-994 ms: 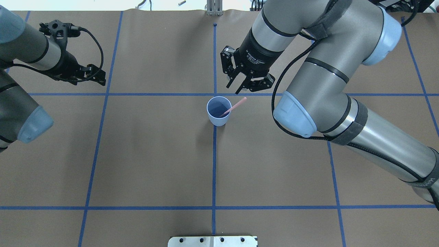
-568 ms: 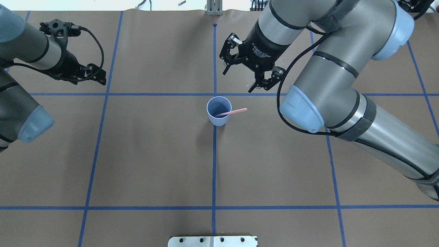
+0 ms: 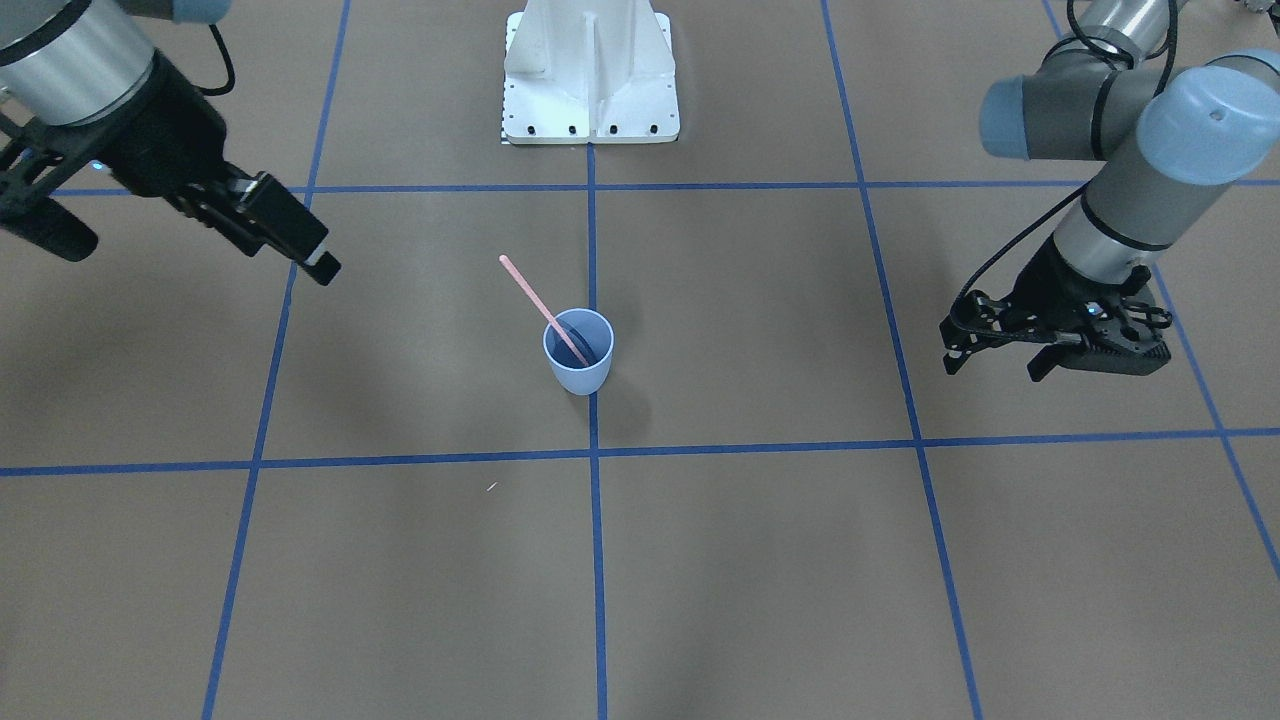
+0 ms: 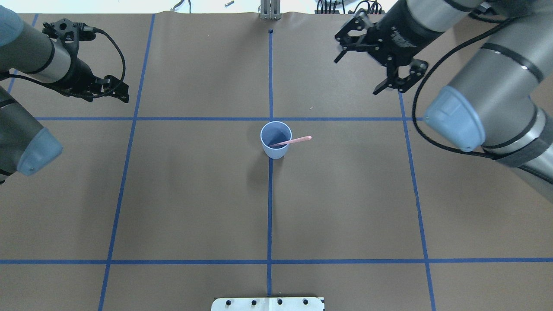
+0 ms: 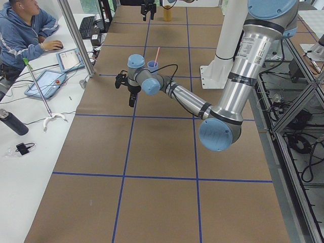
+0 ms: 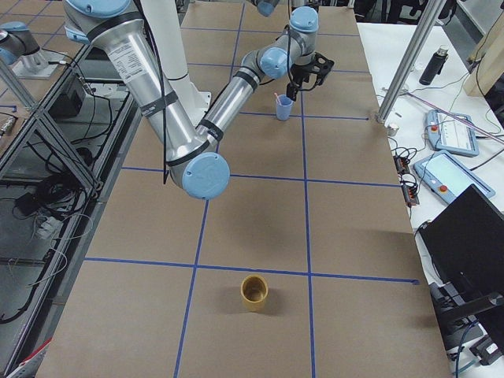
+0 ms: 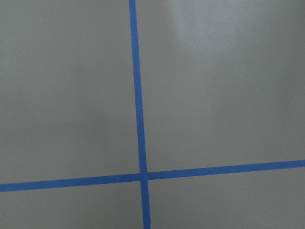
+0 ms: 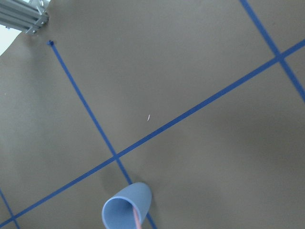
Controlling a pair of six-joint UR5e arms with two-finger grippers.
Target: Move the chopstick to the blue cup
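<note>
Since a second ago, the right end effector [image 4: 355, 77] has drawn back from the blue cup [image 4: 272, 149] toward the far right part of the bench [image 4: 194, 194]. The chopstick [image 4: 297, 140] has also swung round along the rim.

We see the chopstick as a thin, straight, pale pink stick. Its lower end sits inside the cup, it leans on the rim toward the robot's right, and most of its length sticks out above.

The right arm reaches across from the right. Its end effector is raised, well apart from the cup, with its fingers spread wide and nothing between them. The left end effector [image 3: 992, 368] hangs over the bench far off on the other side, fingers apart and also empty.

The blue cup stands upright on a blue tape line [image 4: 269, 207], just on the robot's side of a crossing, and the chopstick is the only thing in it.
</note>
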